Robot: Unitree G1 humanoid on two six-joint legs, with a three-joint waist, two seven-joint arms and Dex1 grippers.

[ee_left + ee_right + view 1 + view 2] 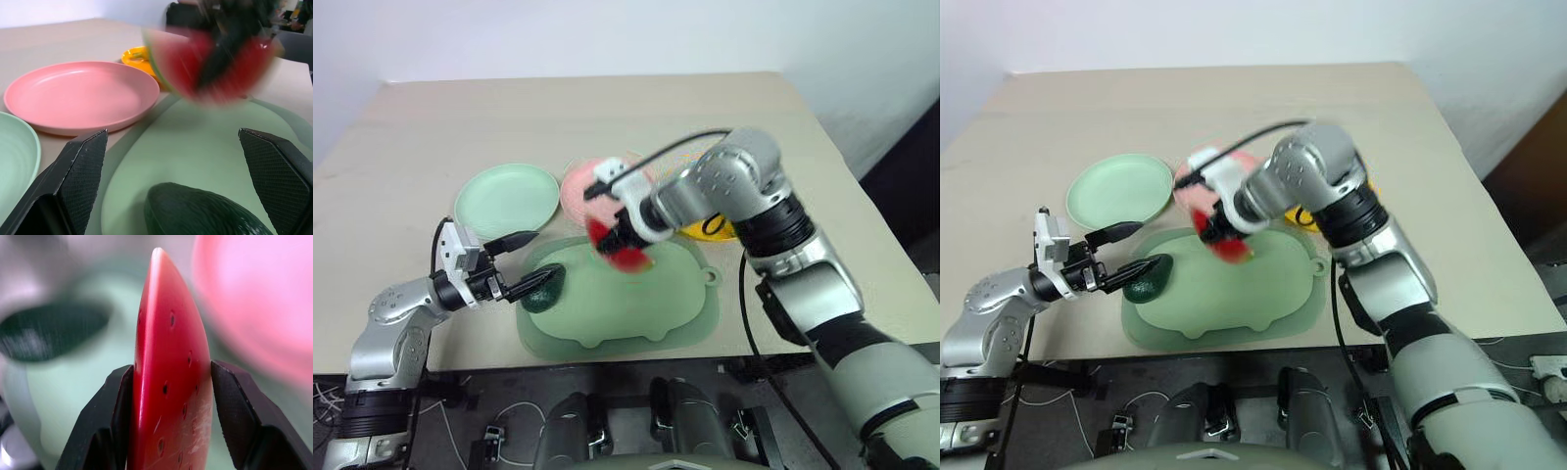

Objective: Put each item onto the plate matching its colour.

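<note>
A beige tabletop (431,127) carries a pale green mat (636,313) at its near edge, with a pink plate (576,188) just behind the mat. Above the mat, the right gripper (171,382) has its fingers clamped on the flat faces of a watermelon wedge (168,382): likely light, stiff, smooth plastic, so a firm hold across those faces suits it. The left gripper (176,171) waits, fingers wide apart, around a dark avocado (205,213) near the mat's left edge.

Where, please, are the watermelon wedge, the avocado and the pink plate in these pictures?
watermelon wedge (171,396): right wrist view, on its red seeded face between the right claw's fingers.
avocado (205,213): left wrist view, on its dark green top.
pink plate (78,95): left wrist view, on its bare inner surface.
</note>
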